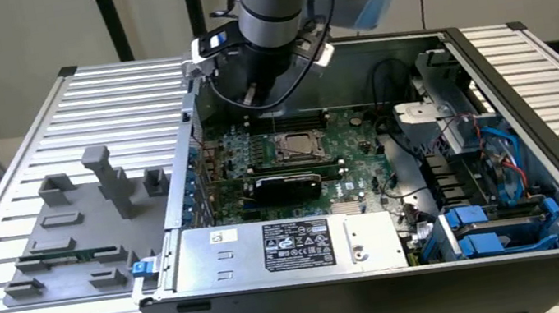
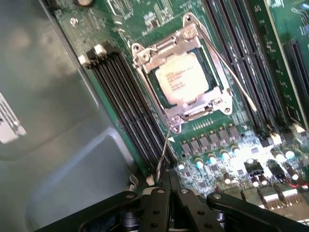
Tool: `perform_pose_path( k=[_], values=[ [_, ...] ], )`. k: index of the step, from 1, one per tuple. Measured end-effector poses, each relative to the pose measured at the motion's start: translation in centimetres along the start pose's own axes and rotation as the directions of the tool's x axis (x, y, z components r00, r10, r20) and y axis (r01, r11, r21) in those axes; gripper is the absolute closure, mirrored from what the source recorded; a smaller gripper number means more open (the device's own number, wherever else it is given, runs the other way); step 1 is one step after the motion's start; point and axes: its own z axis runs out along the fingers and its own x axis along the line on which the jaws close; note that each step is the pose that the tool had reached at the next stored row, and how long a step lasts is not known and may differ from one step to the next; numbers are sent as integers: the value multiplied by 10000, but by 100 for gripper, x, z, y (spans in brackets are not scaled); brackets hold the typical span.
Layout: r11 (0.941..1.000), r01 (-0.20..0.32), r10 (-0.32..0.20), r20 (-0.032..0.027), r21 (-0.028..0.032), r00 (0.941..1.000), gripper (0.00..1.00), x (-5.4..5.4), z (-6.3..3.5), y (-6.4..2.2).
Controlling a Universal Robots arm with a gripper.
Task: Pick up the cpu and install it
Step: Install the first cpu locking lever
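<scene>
One cpu [image 2: 182, 82] seated within socket frame [image 2: 183, 114]; gripper [image 2: 170, 182] closed, apart.

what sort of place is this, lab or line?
Probably a robotics lab bench: an opened desktop case on a slatted metal table, a grey parts fixture beside it, a robot arm over the case.

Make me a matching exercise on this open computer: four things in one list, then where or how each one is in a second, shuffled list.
1 cpu
2 power supply
3 memory stick
4 gripper

A on the grey tray outside the case
B jaws shut
C inside the metal socket frame
D silver, with a black label

Pairs: 1-C, 2-D, 3-A, 4-B
</scene>
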Motion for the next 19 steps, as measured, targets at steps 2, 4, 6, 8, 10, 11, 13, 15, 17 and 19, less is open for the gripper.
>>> perform_pose_path(
  k=[2, 4, 6, 8, 10, 11, 13, 15, 17, 19],
  values=[
    [10000, 4, -4, -32, 17, 10000, 89, 44, -14, 80],
    [10000, 10, -9, -59, 32, 10000, 89, 87, -27, 159],
    [10000, 12, -12, -72, 38, 10000, 89, 129, -38, 237],
    [10000, 12, -11, -72, 37, 10000, 89, 168, -47, 311],
    [10000, 12, -12, -72, 40, 10000, 89, 176, -33, 336],
    [10000, 12, -11, -71, 39, 10000, 89, 174, -23, 338],
    [10000, 11, -10, -70, 38, 10000, 89, 172, -11, 341],
    [10000, 10, -10, -65, 36, 10000, 89, 166, 20, 350],
    [10000, 10, -10, -61, 33, 10000, 89, 157, 56, 356],
    [10000, 8, -8, -48, 26, 10000, 89, 146, 87, 353]
  ],
)
